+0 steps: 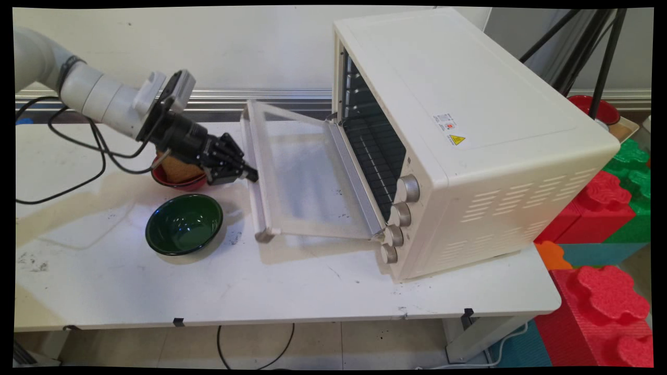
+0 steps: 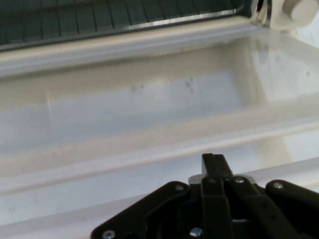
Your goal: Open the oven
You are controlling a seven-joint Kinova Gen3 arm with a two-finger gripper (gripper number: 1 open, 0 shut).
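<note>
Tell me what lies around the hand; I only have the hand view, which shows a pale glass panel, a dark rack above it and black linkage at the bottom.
Observer: That panel is the open door of a cream toaster oven; the gripper is at the door's handle edge.
Operator: Anything behind the hand?
Observer: A red bowl sits under the wrist with something tan in it.
Operator: Other dishes?
Observer: A green bowl stands nearer the table's front edge, apart from the door.
</note>
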